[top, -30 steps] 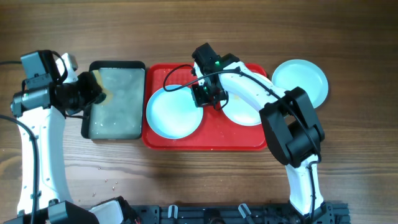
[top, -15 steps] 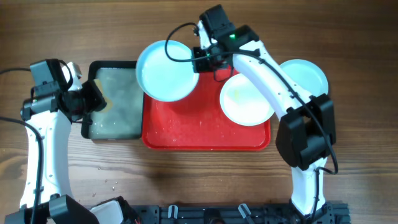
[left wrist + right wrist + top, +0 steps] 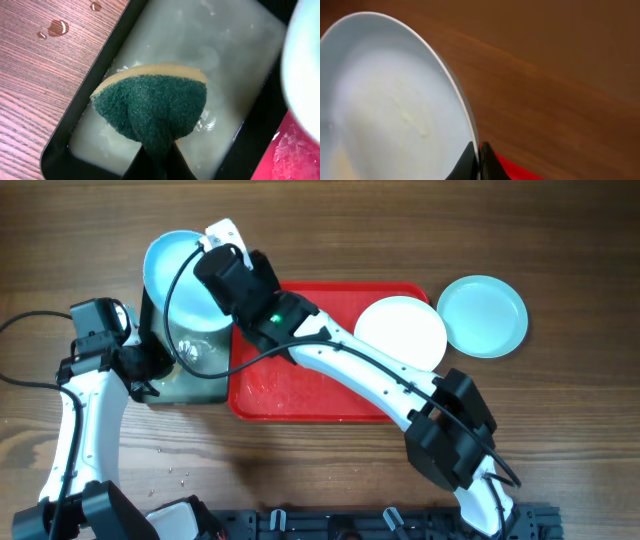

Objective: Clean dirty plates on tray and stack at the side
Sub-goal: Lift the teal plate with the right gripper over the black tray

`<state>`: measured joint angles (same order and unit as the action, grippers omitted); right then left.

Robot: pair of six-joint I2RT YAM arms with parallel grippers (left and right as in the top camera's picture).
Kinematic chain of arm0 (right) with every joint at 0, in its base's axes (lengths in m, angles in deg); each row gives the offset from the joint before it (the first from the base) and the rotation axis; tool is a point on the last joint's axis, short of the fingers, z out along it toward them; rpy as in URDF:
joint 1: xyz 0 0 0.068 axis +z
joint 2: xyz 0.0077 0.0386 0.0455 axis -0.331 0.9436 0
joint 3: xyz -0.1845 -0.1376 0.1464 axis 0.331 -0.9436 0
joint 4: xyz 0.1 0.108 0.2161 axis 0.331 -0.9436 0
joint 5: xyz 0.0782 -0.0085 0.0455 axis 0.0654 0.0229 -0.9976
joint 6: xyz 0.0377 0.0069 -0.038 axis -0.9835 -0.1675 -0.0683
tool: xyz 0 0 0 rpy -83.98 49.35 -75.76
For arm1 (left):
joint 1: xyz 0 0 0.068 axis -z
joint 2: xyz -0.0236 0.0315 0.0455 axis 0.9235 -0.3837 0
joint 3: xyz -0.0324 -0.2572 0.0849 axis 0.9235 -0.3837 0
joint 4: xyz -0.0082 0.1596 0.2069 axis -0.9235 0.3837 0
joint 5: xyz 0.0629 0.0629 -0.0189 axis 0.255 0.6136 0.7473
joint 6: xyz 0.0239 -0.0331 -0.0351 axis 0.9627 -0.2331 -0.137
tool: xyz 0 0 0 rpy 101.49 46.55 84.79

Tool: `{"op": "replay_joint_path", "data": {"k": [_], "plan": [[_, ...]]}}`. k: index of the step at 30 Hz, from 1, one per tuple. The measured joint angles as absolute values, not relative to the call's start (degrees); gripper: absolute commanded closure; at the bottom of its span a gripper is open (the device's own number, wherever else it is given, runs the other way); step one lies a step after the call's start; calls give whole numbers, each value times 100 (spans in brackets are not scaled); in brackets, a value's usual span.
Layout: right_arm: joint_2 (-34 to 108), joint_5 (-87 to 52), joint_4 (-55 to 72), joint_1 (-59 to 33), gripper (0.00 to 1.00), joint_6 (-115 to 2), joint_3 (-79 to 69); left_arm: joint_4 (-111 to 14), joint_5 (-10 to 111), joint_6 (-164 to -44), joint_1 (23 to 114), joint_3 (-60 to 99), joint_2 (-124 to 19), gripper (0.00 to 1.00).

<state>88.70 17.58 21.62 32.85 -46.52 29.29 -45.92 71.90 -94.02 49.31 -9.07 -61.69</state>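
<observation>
r claw (image 3: 222, 262) pinched on the rim of the cyan plate (image 3: 176, 268), fingertips closed right on the edge in the wrist cam (image 3: 477, 159). plate is off the red tray (image 3: 330, 405) now, held tilted in the air just left of the tray's top-left corner, over the black tray (image 3: 185, 402). prob held there so rinse water drips into the basin and the face is open to the scrubber.

l claw (image 3: 155, 162) squeezed on the sponge (image 3: 150, 107), green scour side toward cam, low over the soapy water (image 3: 225, 60) in the black tray, left of the red tray. looks like wet and wait for the plate.

white plate (image 3: 400, 332) is in the red tray's right end; 2nd cyan plate (image 3: 482, 315) sits on the surface just right of the tray, so stack spot i guess.

vs earlier: 1 s ago the cyan plate lay flat in the tray's left half, 0.5 s ago it was lifted over the tray's top-left corner, now past the left edge. white plate approx same place. sponge moved toward the black tray's near end.
</observation>
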Motion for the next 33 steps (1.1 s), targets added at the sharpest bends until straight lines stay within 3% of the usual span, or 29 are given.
{"op": "replay_joint_path", "data": {"k": [3,14,26,33], "plan": [[8872,1909,2529,3285,96,-3625,2929,-4599,7219,-9404,4931,-907,-6169,96],[8876,2285,3897,3305,96,-1606,2929,-4660,7227,-9404,4931,-918,-6169,96],[8881,2538,5167,3392,96,191,2929,-4664,7230,-9404,4931,-918,-6169,96],[8883,2514,5198,3414,96,501,2929,-4662,7230,-9404,4931,-918,-6169,96]]}}
